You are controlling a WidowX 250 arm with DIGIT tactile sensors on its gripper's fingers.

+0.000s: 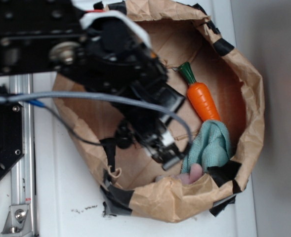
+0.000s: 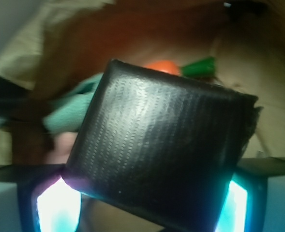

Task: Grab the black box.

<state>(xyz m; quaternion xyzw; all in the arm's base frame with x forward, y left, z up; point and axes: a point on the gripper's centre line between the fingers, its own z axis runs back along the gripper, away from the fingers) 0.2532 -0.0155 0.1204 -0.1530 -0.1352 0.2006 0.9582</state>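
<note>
One small, flat black box [image 2: 161, 150] sits tilted between the gripper's [image 2: 147, 205] closed-in fingers above the paper bag [image 1: 244, 98], seemingly light, stiff and slick, best pinched across opposite edges.

paper bag [image 1: 246, 98] walls ringing, carrot [image 1: 203, 100], cloth [image 1: 212, 143]
</note>
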